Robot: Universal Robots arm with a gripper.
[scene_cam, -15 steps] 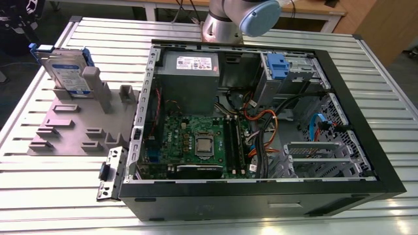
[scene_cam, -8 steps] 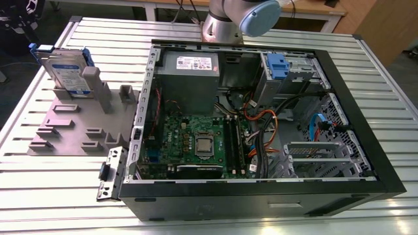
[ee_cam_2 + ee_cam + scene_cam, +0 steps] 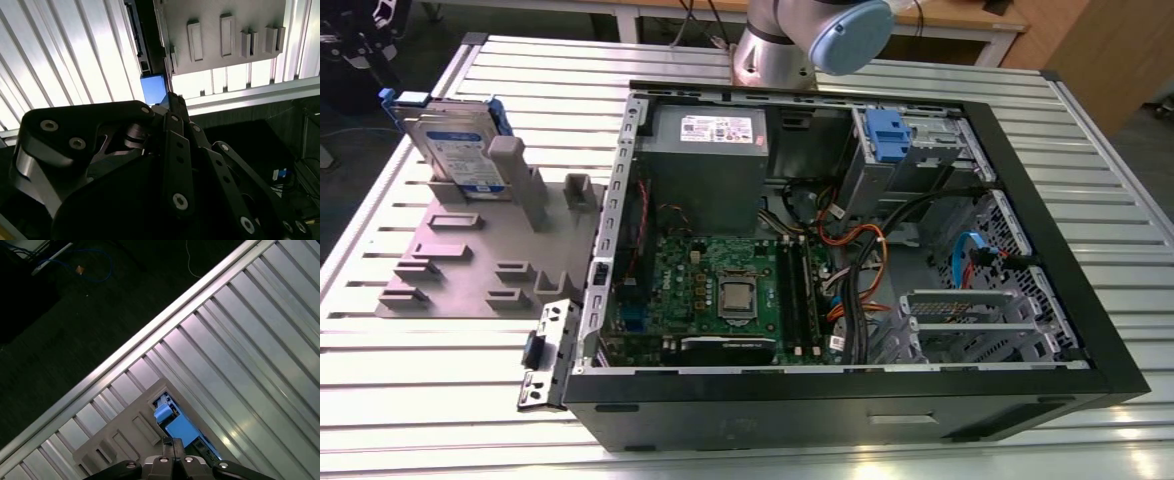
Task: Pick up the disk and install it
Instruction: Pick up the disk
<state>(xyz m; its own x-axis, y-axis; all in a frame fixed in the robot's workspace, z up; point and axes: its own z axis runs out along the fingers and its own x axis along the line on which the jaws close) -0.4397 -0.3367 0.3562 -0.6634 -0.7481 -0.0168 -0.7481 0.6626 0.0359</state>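
The disk (image 3: 454, 150), a silver-grey drive with a white-and-blue label in a blue carrier, stands on edge in a slot of the grey fixture (image 3: 467, 250) at the exterior view's left. My gripper (image 3: 367, 70) hangs just beyond the disk's top far corner. In the second wrist view the fingertips (image 3: 172, 100) meet in a point beside the carrier's blue end (image 3: 152, 89). In the first wrist view my gripper (image 3: 172, 442) is shut above the blue carrier (image 3: 180, 430), with nothing visible between the fingers.
An open computer case (image 3: 1067, 300) lies on the slatted metal table (image 3: 440, 400), with a power-supply box (image 3: 707, 150), motherboard (image 3: 720, 290), cables, and a drive bay holding a blue clip (image 3: 887, 130). The arm's base (image 3: 781, 50) stands behind the case. The table's edge (image 3: 150, 335) runs close to the fixture.
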